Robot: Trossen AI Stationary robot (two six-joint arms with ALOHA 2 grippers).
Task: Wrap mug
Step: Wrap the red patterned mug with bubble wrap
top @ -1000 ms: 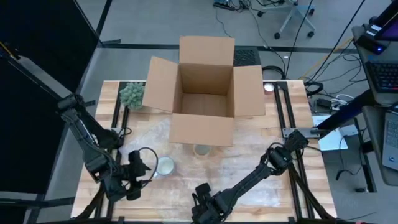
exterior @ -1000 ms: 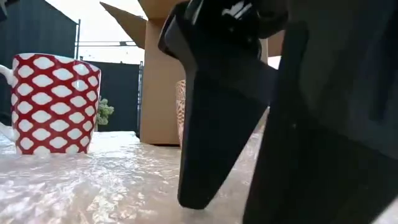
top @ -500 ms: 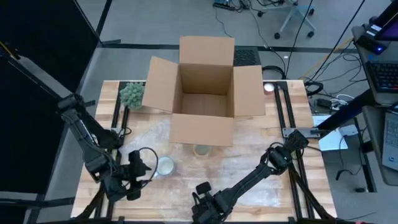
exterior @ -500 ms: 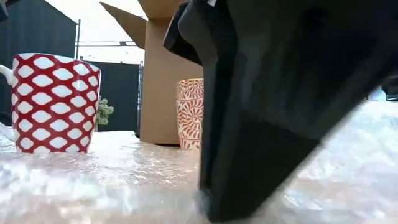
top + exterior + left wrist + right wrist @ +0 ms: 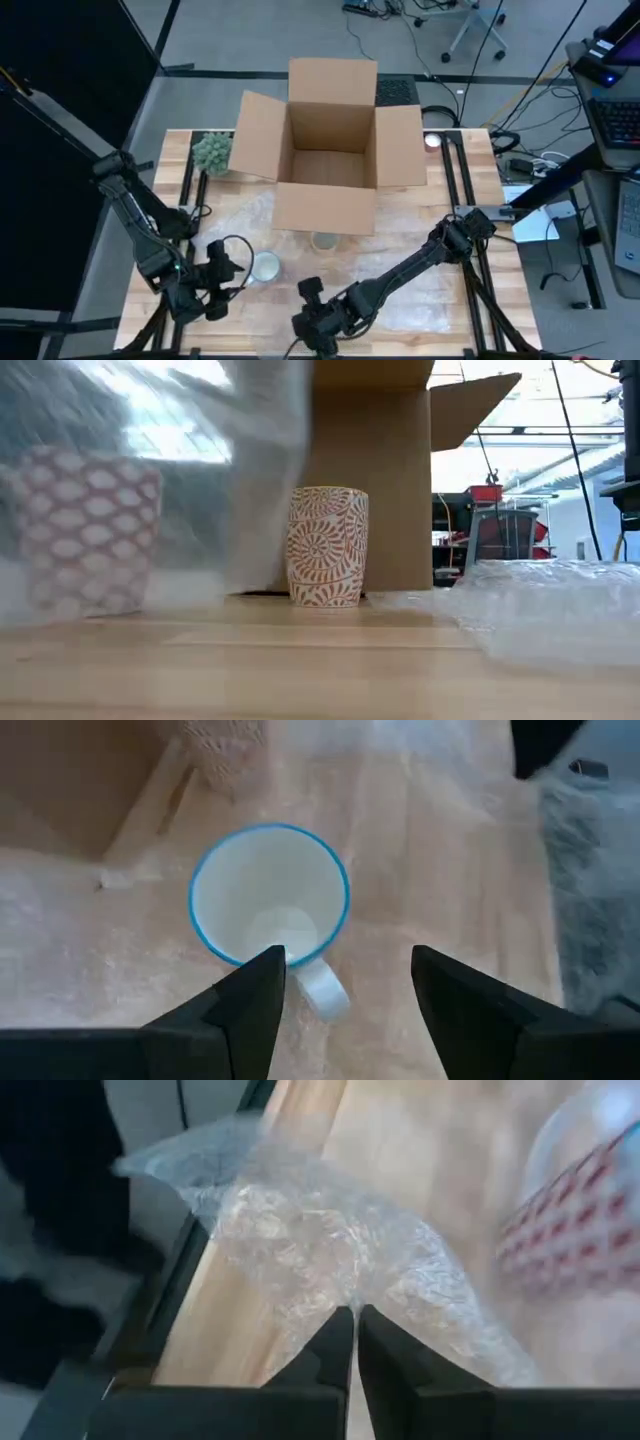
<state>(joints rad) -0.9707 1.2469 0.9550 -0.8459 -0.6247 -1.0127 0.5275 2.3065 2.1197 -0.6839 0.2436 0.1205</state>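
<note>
Near the front edge of the wooden tabletop point(image 5: 450, 200), the right gripper point(image 5: 312, 322) has its jaws pressed together on a fold of the clear bubble-wrap sheet point(image 5: 330, 1250), lifting that edge so it hangs like a curtain in the low view, partly veiling the red mug with white diamond pattern point(image 5: 85, 530). That mug, the one to be wrapped, stands upright on the front-left part of the tabletop, seen from above as a white-lined cup with a blue rim point(image 5: 268, 895), its handle turned toward the left gripper point(image 5: 218, 288), whose jaws stand wide apart just beside it, holding nothing. To do this step well, the right arm should probably carry the pinched edge up and over the mug in one smooth sweep, keeping the sheet taut enough to drape over it rather than drag against the mug and tip it; the left gripper looks placed to steady the mug or catch the far edge. A second cup, cream with an orange swirl pattern point(image 5: 327, 545), stands well apart in front of the open brown cardboard box point(image 5: 330, 150), and a small green plant point(image 5: 211, 152) sits beside the box's left flap. More bubble wrap lies bunched on the right side. The swirl cup could snag the trailing sheet.
</note>
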